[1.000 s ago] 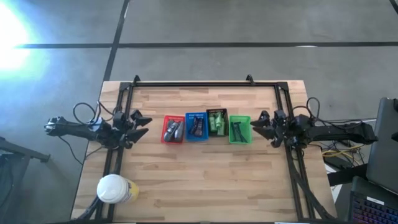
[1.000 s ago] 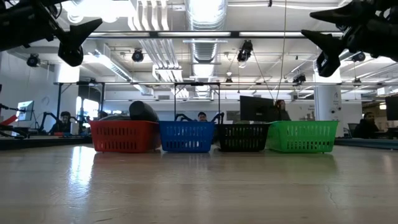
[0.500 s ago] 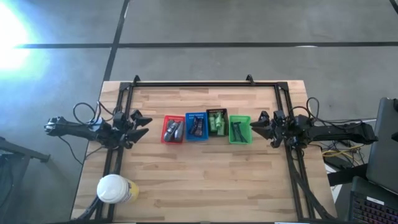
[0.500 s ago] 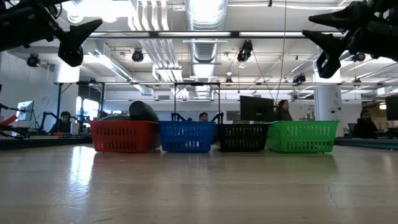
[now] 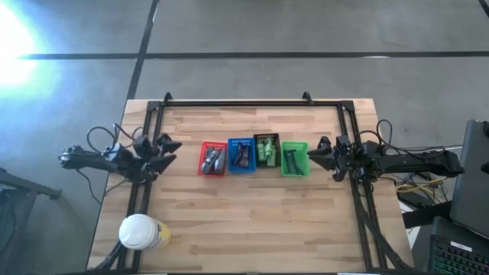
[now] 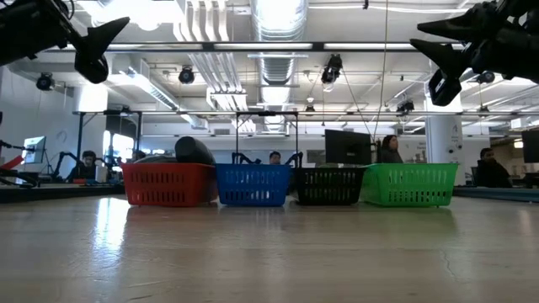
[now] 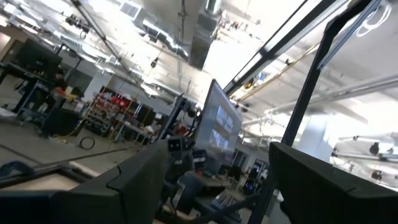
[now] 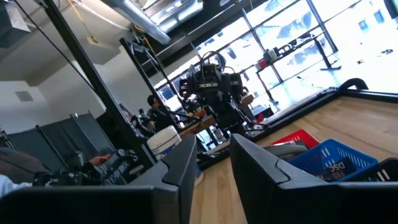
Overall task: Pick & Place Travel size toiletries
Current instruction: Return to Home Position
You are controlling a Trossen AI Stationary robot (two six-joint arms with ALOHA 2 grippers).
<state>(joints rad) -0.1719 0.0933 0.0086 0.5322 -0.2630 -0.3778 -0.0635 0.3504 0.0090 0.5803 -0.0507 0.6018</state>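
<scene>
The travel size toiletries lie sorted in a row of four small baskets at mid-table. Grey tubes point(image 5: 212, 159) fill the red basket point(image 5: 203, 169). Dark packets point(image 5: 241, 156) lie in the blue basket point(image 5: 231, 168), green bottles point(image 5: 267, 149) in the black basket point(image 5: 257, 138), and dark blue sticks point(image 5: 293, 160) in the green basket point(image 5: 303, 145). My left gripper point(image 5: 170, 147) hangs open in the air left of the red basket. My right gripper point(image 5: 321, 153) hangs open to the right of the green basket. Both are high above the table in the low view, the left gripper point(image 6: 105, 42) and the right gripper point(image 6: 434, 55).
A big white-capped yellowish container point(image 5: 140, 231) stands near the table's near left corner. A black frame rail point(image 5: 244, 102) runs along the far edge, with side rails under both arms. Bare wood lies in front of and behind the baskets. People sit in the room beyond the table.
My left gripper has risen a little, still open. The right arm and the baskets have kept still.
</scene>
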